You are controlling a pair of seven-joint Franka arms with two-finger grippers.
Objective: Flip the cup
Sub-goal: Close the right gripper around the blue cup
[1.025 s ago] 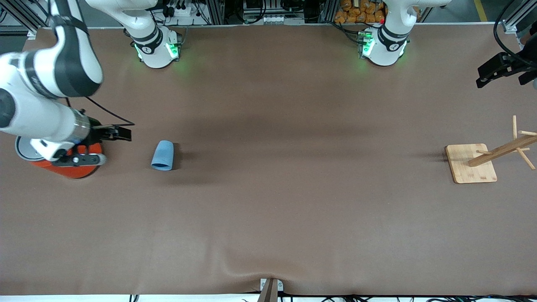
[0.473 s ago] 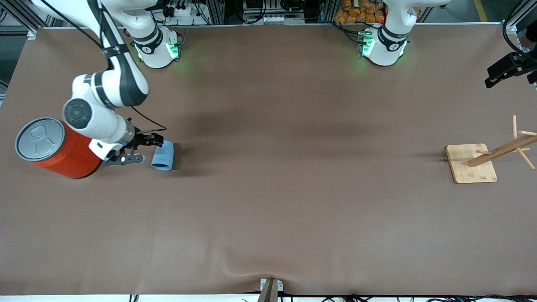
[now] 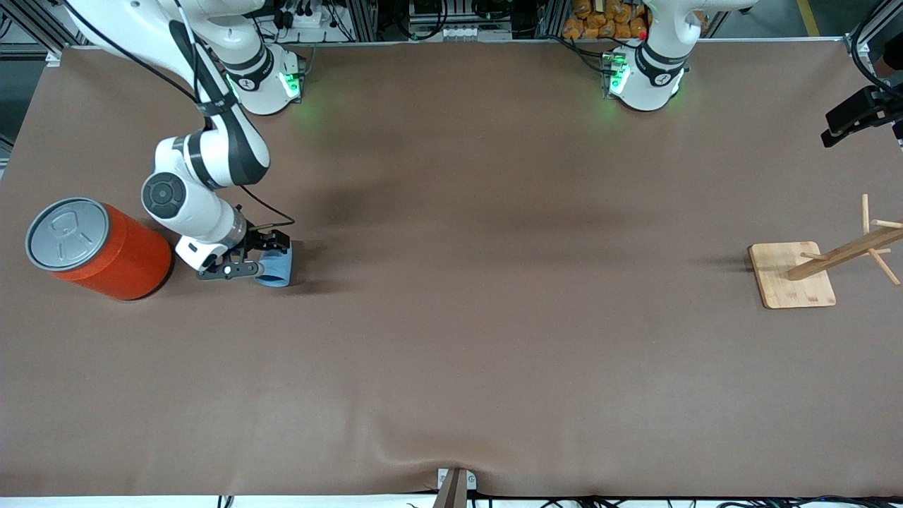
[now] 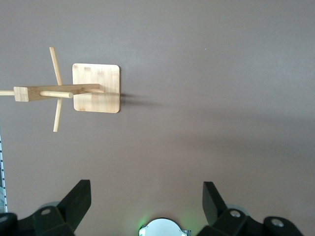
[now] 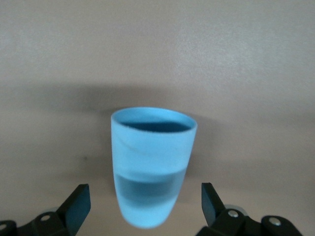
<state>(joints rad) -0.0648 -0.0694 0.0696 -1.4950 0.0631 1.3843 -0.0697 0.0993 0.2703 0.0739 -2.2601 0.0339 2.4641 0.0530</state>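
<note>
Spread wide, the right gripper's (image 3: 262, 258) jaws are flanking the cup (image 3: 276, 268), a finger on either side of its narrow closed end and neither touching it as far as I am seeing through the right wrist view. The cup (image 5: 150, 172) is lying on its side on the table (image 3: 451, 353), toward the edge at the right arm's end and about midway between the robots' edge and the camera's edge, its mouth pointing away from the gripper (image 5: 142, 209). The left gripper (image 4: 145, 204) is waiting with jaws also apart, high over the corner by the left arm's base, looking down on the rack (image 4: 74, 91).

I am judging the cup light, stiff and smooth plastic, likely to squirt out of a pinch on its taper, so I am planning to grip across the body near its middle.

I am counting one cup, one can (image 3: 95, 247) standing close to the cup nearer that same edge, one wooden rack (image 3: 822, 261).
</note>
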